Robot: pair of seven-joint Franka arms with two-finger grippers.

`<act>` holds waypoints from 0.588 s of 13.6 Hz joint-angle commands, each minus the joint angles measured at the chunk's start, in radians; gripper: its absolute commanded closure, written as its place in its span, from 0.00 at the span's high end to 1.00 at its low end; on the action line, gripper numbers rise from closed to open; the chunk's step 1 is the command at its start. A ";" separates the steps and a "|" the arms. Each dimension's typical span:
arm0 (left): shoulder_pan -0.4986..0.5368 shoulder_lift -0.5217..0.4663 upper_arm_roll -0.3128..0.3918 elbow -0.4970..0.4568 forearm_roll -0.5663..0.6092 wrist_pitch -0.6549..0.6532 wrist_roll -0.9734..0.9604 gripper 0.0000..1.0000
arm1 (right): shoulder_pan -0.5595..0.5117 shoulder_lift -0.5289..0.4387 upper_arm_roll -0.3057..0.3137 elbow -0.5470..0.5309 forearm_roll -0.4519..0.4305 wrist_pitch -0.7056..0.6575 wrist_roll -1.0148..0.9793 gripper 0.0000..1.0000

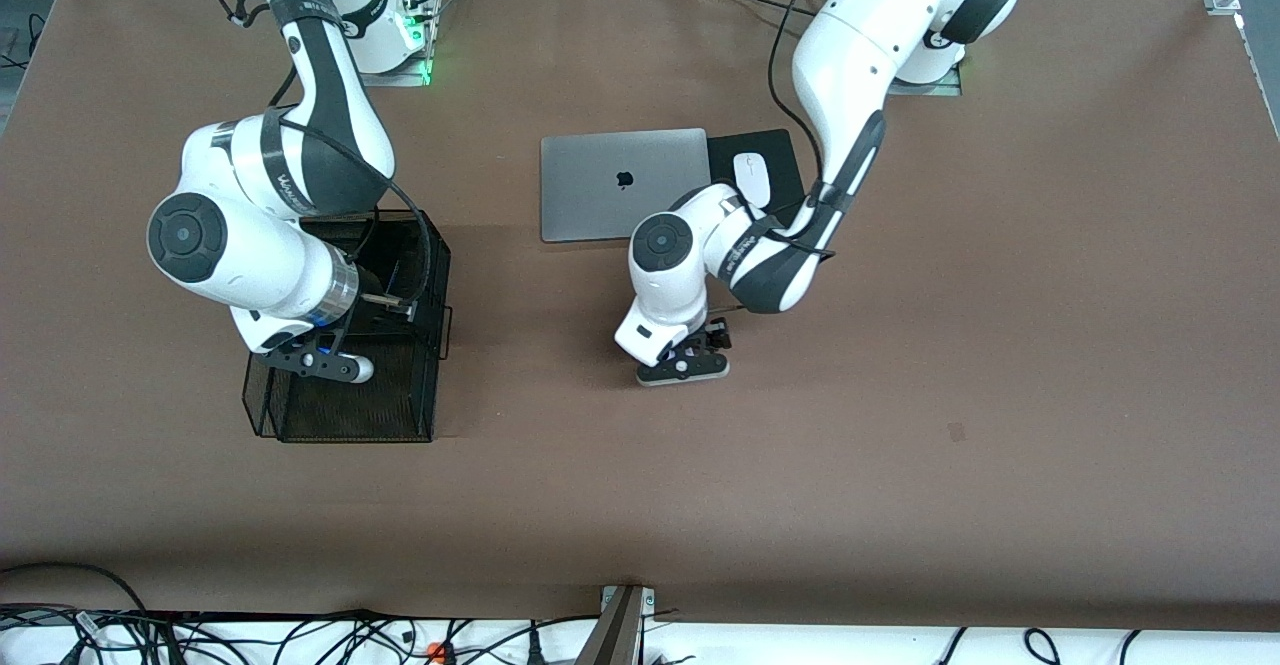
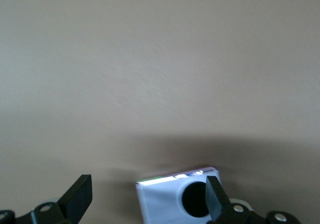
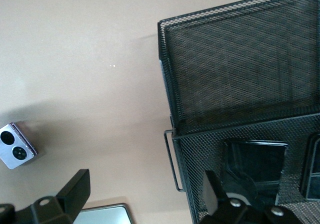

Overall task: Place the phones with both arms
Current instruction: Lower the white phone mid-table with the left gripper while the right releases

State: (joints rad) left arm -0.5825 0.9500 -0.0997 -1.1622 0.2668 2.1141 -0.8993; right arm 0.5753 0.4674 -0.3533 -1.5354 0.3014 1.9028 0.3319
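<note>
A lavender flip phone (image 2: pixel 167 201) with a round black lens lies flat on the brown table, between the fingers of my open left gripper (image 2: pixel 148 196), close to one fingertip (image 2: pixel 214 196). The same phone (image 3: pixel 16 145) shows both lenses in the right wrist view. In the front view my left gripper (image 1: pixel 695 355) hangs low over mid-table and hides it. My right gripper (image 1: pixel 320 357) is open with nothing in it, over the black mesh basket (image 1: pixel 400 415). In the basket (image 3: pixel 240 74) rests a black flip phone (image 3: pixel 255 166), with the edge of another black phone (image 3: pixel 312 169) beside it.
A shut silver laptop (image 1: pixel 622 183) lies farther from the front camera than the left gripper. A white mouse (image 1: pixel 751 179) sits on a black pad (image 1: pixel 775 150) beside it. The laptop's corner (image 3: pixel 105 215) shows in the right wrist view. Cables run along the table's near edge.
</note>
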 commanded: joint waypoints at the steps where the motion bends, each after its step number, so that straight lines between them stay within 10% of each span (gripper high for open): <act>1: 0.058 -0.086 -0.011 -0.026 -0.082 -0.107 0.159 1.00 | 0.037 0.062 -0.001 0.089 0.001 -0.008 0.034 1.00; 8: 0.265 -0.288 -0.005 -0.244 -0.090 -0.273 0.521 1.00 | 0.237 0.313 0.002 0.337 0.001 0.135 0.151 1.00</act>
State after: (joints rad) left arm -0.3885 0.7731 -0.0968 -1.2504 0.1768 1.8331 -0.4917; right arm 0.7757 0.6831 -0.3404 -1.2881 0.3014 1.9813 0.4796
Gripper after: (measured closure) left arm 0.000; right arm 0.000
